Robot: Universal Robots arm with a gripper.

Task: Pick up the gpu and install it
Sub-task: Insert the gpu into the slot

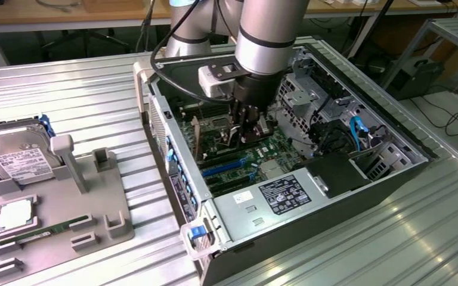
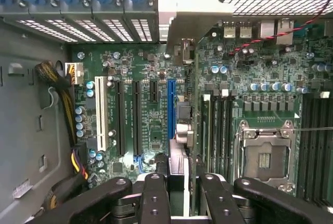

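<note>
Inside the open computer case (image 1: 213,208), my gripper (image 1: 249,132) reaches down over the green motherboard (image 1: 249,158). It is shut on the gpu (image 2: 179,169), which the wrist view shows edge-on between my two black fingers (image 2: 154,195). The card runs from the fingers to its silver end bracket (image 2: 183,18), which stands at the case's rear slot openings. The card hangs just beside the long blue slot (image 2: 170,108), above the board; whether its lower edge touches a slot I cannot tell. In the exterior view the gpu's (image 1: 201,138) end shows toward that view's left of the gripper.
The CPU socket (image 2: 265,154) and memory slots lie beside the card. A yellow-black cable bundle (image 2: 58,86) runs along the case wall. The power supply (image 1: 281,196) fills the near corner. Outside, a grey fixture (image 1: 58,220) holds a hard drive (image 1: 18,158) and a memory stick (image 1: 38,233).
</note>
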